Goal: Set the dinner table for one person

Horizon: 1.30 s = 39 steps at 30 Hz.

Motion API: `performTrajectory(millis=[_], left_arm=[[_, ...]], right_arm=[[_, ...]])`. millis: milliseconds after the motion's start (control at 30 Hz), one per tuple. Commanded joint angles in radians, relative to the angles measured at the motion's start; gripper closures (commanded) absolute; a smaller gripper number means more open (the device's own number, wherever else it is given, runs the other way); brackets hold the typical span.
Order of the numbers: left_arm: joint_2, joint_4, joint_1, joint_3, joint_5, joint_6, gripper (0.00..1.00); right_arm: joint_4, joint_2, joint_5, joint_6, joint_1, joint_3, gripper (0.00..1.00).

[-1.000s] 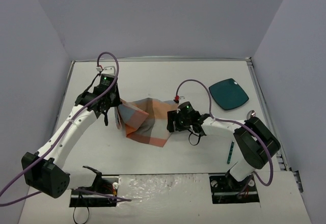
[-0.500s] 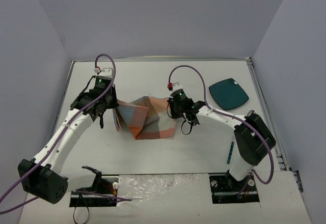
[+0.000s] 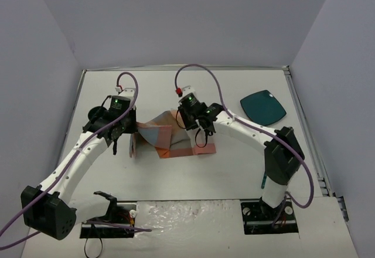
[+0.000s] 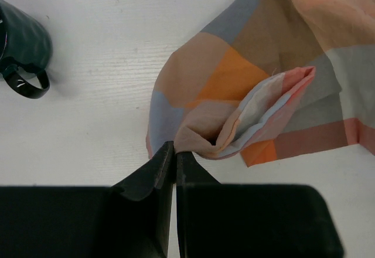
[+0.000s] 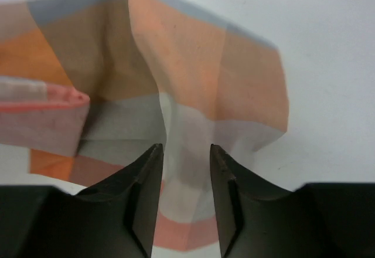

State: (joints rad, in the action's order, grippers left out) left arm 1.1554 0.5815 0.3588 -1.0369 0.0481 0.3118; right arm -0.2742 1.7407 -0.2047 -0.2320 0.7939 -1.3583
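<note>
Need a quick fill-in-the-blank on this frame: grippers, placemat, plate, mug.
1. The left gripper is ___ on the placemat.
2. The right gripper hangs over the placemat with its jaws ___.
3. In the top view, the plate lies to the placemat's ___.
4. The left wrist view shows a dark green ___ left of the placemat.

Missing words: shut; open; right; mug.
</note>
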Motion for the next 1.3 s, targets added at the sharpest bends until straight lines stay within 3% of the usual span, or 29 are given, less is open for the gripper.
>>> performTrajectory(millis=[0,300,467,1000,1267], left_arm=[[-0.044,-0.042,-0.006,-0.016,0.026,-0.03,1.0],[-0.042,-0.026,-0.009,-0.012,0.102,-0.035,1.0],[-0.051,-0.043,-0.007,-0.009,0.093,-0.042,1.0],[-0.065,-0.035,-0.008,-0.001,0.12,-0.056,1.0],[-0.058,-0.029,-0.009,-0.002,0.15,-0.062,1.0]], right_arm=[[-0.017,-0.008,-0.014,-0.002,0.0,0.052,0.54],[0.062,-0.235,0.062,-0.126,-0.158,0.337,0.48],[0.121,-0.281,0.139,-0.184,-0.188,0.476,0.47],[0.295,-0.166,0.159,-0.23,-0.223,0.587,0.45],[0.273,-0.137,0.182,-0.247,-0.215,0.611,0.47]])
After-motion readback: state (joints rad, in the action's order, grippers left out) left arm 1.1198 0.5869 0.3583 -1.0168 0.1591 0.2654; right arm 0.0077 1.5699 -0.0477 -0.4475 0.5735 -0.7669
